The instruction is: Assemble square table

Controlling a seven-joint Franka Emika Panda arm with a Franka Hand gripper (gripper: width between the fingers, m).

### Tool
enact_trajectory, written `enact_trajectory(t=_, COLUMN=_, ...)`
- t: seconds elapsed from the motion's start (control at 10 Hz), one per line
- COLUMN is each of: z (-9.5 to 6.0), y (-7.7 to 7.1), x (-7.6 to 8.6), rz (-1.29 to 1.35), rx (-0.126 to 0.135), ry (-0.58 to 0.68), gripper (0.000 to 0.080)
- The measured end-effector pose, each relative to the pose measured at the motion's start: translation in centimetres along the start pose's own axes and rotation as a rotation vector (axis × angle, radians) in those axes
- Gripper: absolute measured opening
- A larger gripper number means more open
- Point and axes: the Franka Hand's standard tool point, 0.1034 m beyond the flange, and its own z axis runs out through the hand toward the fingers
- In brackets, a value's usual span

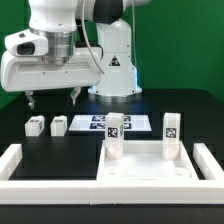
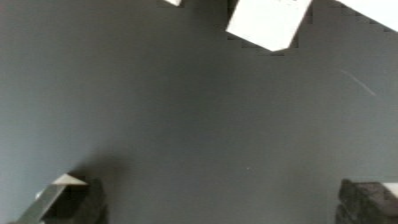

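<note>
Jaws: spread wide and empty, hanging above the worktop (image 1: 60,150). In the wrist view the fingertips (image 2: 71,195) frame bare dark surface, with nothing between them.

Marker board (image 1: 95,122): lies flat at the arm's foot and serves as the reference for every entry below.

Leg 1 (image 1: 34,126), leg 2 (image 1: 59,125): loose, side by side, just beside the marker board on the exterior view's left. Leg 2 is the nearer to the board. Both sit off to one side of the jaws, apart from them. Their long axis is too small to read.

Leg 3 (image 1: 115,128), leg 4 (image 1: 171,128): upright at the slab's 2 far corners, on the marker board's camera side. Whether they are seated or merely standing cannot be told.

Slab (image 1: 150,165): ribs up, on the marker board's camera side, toward the exterior view's right.

Judgement: the next grasp is probably a sideways move and descent onto leg 1 or leg 2.
</note>
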Motion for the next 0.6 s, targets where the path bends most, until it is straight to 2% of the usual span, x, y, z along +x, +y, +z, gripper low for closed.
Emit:
enact_trajectory(t=0.1, z=0.1, y=0.0, x=0.0, rz=-0.014, rx=0.001, ry=-0.003, gripper=0.0649)
enact_trajectory(t=0.2, z=1.0, y=-0.4, x=-0.6, rz=0.060, rx=0.038, ry=-0.076, gripper=0.0649)
enact_trajectory(t=0.3, z=2.0, y=-0.5, x=-0.9, rz=0.088, rx=0.064, ry=-0.101, gripper=0.0649)
enact_trajectory(t=0.5, z=4.1, y=-2.0, x=-3.2, rz=0.222, rx=0.174, ry=-0.298, gripper=0.0649)
enact_trajectory(t=0.6, z=4.3, y=-2.1, x=-3.1, rz=0.209, rx=0.192, ry=-0.371, gripper=0.0649)
